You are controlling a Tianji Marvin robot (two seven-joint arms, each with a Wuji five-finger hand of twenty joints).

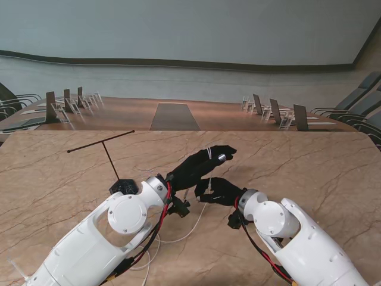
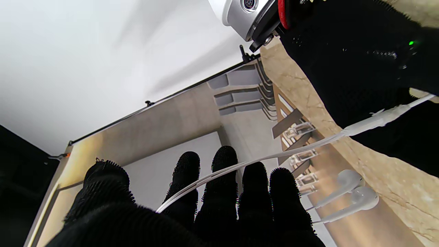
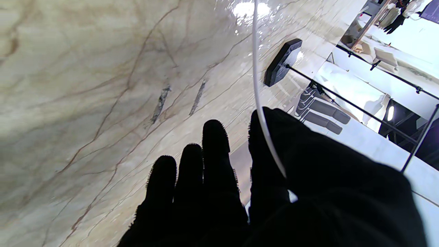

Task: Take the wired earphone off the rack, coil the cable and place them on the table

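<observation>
Stand view, left hand point(image 1: 199, 165) fingers extended, earphone cable point(image 2: 274, 156) draped across their tips, earbuds point(image 2: 356, 193) dangling beside them, right hand point(image 1: 219, 190) pinching the cable, bare rack point(image 1: 110, 159) beyond left wrist, marble table point(image 1: 309, 173).

even bright indoor light, glare patch on table point(image 3: 250, 8), wrist views fisheye-warped, black gloves lose detail.

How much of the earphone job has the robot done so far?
Done: the earphone is off the rack, whose bar hangs bare. In hand: the cable lies across the left hand, and the right hand pinches it close by. Left: the coiling does not look finished, since loose cable trails nearer me, and nothing is laid on the table yet.
</observation>
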